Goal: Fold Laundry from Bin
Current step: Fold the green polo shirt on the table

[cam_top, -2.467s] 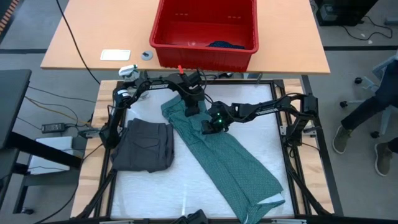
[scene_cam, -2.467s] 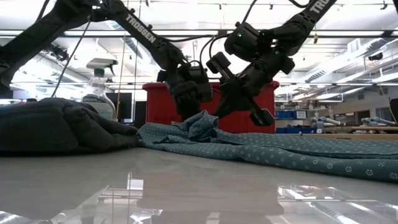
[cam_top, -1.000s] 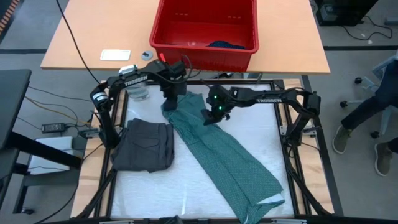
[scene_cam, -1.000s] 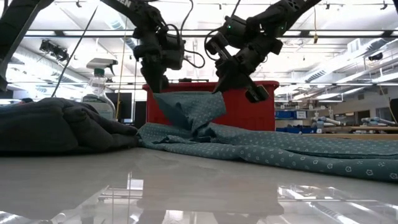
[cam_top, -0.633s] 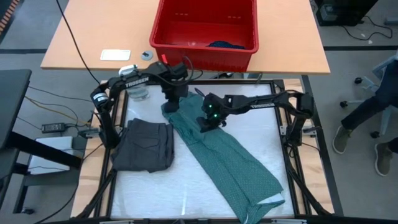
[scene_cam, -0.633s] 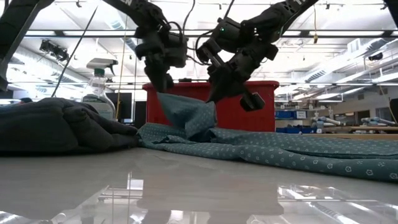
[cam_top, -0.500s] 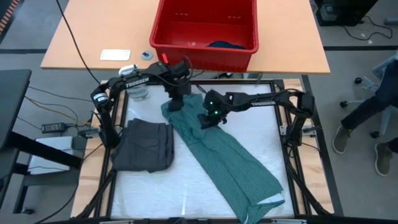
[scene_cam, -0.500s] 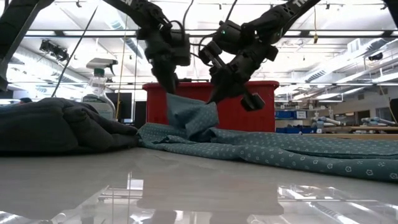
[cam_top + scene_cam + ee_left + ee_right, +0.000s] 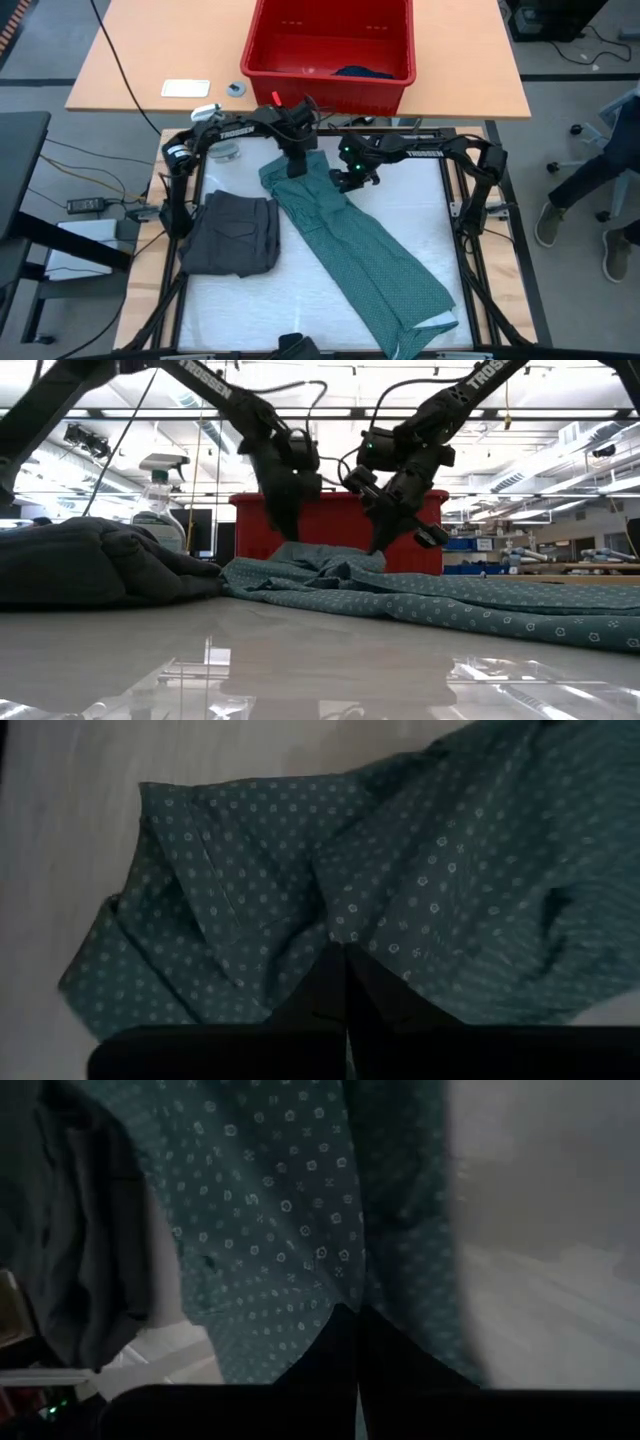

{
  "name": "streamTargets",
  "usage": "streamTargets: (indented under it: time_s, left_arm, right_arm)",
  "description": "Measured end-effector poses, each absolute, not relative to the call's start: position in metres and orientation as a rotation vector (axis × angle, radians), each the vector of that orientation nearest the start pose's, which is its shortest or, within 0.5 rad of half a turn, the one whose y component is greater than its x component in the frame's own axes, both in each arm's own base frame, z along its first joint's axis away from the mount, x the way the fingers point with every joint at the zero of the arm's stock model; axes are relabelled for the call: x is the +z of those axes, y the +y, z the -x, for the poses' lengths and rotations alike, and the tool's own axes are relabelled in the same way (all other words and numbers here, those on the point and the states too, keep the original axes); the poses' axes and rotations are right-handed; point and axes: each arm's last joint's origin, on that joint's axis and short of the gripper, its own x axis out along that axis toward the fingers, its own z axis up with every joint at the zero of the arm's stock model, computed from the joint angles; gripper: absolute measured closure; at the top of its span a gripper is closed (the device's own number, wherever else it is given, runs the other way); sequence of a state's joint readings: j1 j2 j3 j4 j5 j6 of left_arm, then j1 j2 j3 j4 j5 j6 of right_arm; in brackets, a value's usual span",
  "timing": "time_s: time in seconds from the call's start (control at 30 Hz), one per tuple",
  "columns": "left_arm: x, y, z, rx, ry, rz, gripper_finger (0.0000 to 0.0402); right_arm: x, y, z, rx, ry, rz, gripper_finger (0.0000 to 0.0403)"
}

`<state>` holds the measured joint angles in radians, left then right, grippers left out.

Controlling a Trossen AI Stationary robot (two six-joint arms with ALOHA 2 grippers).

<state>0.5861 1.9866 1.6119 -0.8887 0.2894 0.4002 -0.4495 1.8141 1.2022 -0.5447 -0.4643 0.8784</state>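
High view: left hand [image 9: 297,165], right hand [image 9: 349,180] close together, pinching teal shirt [image 9: 370,250].

"TROSSEN" in white on the left arm [image 9: 205,380] and right arm [image 9: 483,377].

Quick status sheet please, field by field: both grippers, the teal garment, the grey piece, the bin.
left gripper: shut on the far end of the teal dotted garment, low over the table
right gripper: shut on the same end of the garment, beside the left one
teal dotted garment: laid out diagonally across the white work surface, far end bunched
dark grey piece: folded, lying left of the teal garment
red bin: on the wooden table beyond the work surface, a dark blue item inside
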Motion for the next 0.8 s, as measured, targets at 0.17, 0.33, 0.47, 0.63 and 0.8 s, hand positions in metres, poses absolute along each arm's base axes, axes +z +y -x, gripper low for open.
streamTargets:
  time_s: [0.17,0.33,0.47,0.63,0.8]
  left_arm:
    - [0.211,0.222,-0.349,0.049,1.137,0.195,0.0401]
    - [0.221,0.221,-0.348,0.066,1.11,0.176,0.0401]
    - [0.236,0.22,-0.343,0.1,1.086,0.161,0.0401]
    - [0.239,0.223,-0.346,0.108,1.04,0.124,0.0401]
    - [0.213,0.226,-0.351,0.091,1.11,0.16,0.038]
  right_arm:
    - [0.181,-0.146,-0.322,-0.474,1.041,-1.306,0.0397]
    - [0.181,-0.135,-0.327,-0.453,1.057,-1.291,0.0396]
    - [0.181,-0.128,-0.33,-0.467,1.064,-1.262,0.0396]
    - [0.18,-0.129,-0.329,-0.52,1.056,-1.227,0.0395]
    - [0.177,-0.138,-0.325,-0.537,1.04,-1.213,0.0385]
